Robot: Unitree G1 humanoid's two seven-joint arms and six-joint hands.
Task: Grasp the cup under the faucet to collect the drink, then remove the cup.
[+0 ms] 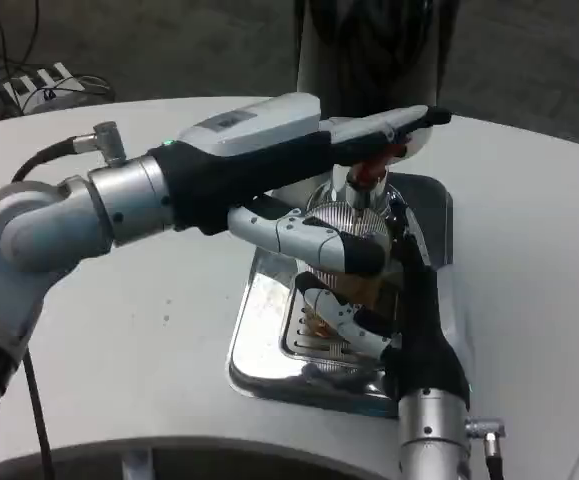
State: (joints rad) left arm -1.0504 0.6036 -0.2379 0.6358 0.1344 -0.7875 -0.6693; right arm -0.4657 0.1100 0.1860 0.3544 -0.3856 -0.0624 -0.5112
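The right hand (pixel 394 300) was open around the ribbed cup (pixel 354 235) on the tray (pixel 269 330); the left hand (pixel 309 190) pressed the faucet (pixel 369 172). The cup is probably light, slippery; hold mid-wall.

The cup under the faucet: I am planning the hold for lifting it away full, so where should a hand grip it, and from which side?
Grip the cup around its ribbed side wall, about mid-height, coming in level from the robot's right, as the right hand does now. It stands upright on the metal drip tray with the faucet directly above its mouth, and the left hand reaches across at faucet height, so a grasp from above looks blocked.
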